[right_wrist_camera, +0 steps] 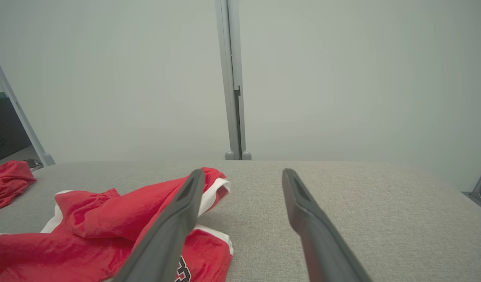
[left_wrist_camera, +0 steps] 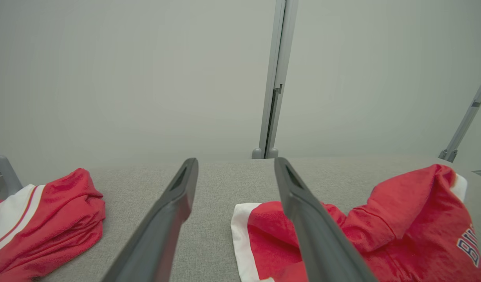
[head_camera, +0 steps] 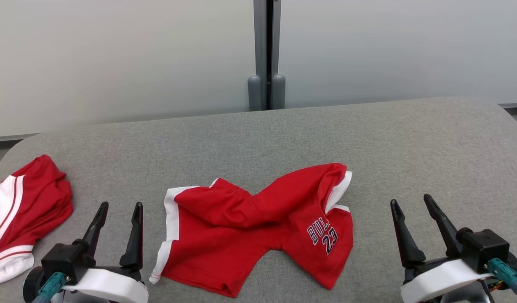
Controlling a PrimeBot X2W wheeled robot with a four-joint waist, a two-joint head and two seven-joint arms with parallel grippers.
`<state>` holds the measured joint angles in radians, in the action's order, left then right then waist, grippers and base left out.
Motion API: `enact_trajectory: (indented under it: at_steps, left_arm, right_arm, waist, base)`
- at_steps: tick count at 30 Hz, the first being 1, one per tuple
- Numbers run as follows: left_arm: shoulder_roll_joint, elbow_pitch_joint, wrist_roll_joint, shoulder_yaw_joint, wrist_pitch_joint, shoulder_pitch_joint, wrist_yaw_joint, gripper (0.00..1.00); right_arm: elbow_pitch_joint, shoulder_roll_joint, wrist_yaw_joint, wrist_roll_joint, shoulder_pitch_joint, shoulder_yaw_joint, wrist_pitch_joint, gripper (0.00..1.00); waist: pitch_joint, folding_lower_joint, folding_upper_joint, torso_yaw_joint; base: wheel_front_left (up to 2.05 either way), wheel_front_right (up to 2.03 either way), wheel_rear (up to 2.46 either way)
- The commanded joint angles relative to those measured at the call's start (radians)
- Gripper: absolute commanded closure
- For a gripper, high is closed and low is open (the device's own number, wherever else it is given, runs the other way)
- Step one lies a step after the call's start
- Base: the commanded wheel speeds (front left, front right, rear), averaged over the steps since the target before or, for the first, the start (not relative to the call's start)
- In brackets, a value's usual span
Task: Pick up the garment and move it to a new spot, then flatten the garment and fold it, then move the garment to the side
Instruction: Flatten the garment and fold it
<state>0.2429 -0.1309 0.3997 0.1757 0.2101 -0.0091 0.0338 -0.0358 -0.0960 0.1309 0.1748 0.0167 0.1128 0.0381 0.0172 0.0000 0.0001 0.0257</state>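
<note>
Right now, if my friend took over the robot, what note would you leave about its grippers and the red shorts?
Grippers: the left gripper and right gripper are both open and holding nothing, one on each side of the shorts.
Things: the red shorts lie rumpled mid-table, with a second red-and-white garment at the left edge.
Done: nothing certain.
Left: flatten, fold, move aside.

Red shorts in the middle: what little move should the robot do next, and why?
Probably move the right gripper to the near red edge of the shorts and pinch it. Both it and the left gripper are open and empty, beside the crumpled shorts.
</note>
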Motion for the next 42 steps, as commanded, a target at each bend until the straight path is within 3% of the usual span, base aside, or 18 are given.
enact_trajectory:
  at_steps: [1, 23, 29, 42]
  left_arm:
    - [0.008, 0.008, 0.005, -0.001, -0.004, 0.009, 0.006, 0.0]
    - [0.008, 0.024, 0.001, 0.024, -0.023, -0.014, 0.026, 0.0]
    - [-0.004, 0.023, -0.008, 0.047, -0.016, -0.086, 0.009, 0.0]
    - [-0.076, -0.079, -0.033, 0.104, 0.039, -0.313, -0.052, 0.0]
  right_arm:
    - [0.009, 0.0, 0.0, -0.006, 0.008, -0.002, -0.006, 0.0]
    - [-0.017, 0.008, 0.0, 0.0, -0.025, 0.037, -0.005, 0.0]
    - [-0.089, -0.007, 0.0, 0.033, -0.095, 0.211, -0.035, 0.0]
    - [-0.386, -0.037, 0.0, 0.155, -0.319, 0.622, -0.065, 0.0]
  waist:
    - [0.002, 0.0, -0.0001, 0.0]
    - [-0.002, 0.0, -0.0001, -0.022]
    - [-0.058, 0.0, -0.0001, -0.082]
    - [-0.23, 0.0, -0.0001, -0.255]
  base:
    - [0.0, 0.0, 0.0]
    - [0.0, 0.0, 0.0]
    - [0.0, 0.0, 0.0]
    - [0.0, 0.0, 0.0]
